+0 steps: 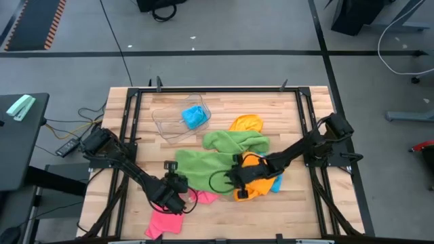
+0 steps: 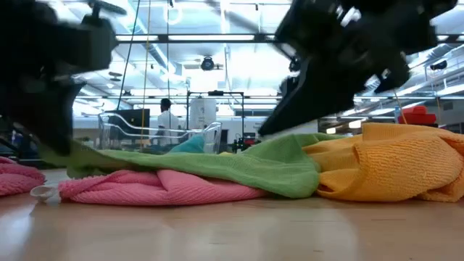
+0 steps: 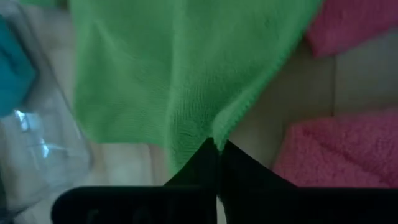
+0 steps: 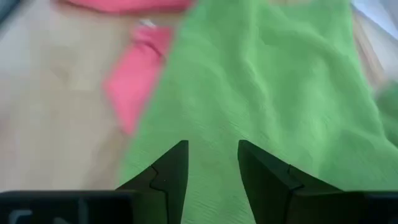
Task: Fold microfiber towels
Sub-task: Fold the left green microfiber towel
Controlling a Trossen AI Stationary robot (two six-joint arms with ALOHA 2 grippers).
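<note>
Left gripper [image 3: 216, 149] pinched closed on green towel [image 3: 180, 68] corner. Right gripper [image 4: 212, 163] half-open, fingers poised over same towel, holding nothing.

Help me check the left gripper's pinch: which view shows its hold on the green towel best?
The left wrist view: the left gripper is shut on the green towel at its edge. The high view shows only where it sits; the low view shows a dark blur; the right wrist view misses it.

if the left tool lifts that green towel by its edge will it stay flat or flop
Likely flop: the green towel already lies in soft folds over the pink towel. Pinched at one edge by the left tool, it would probably hang and drag. It looks light.
</note>
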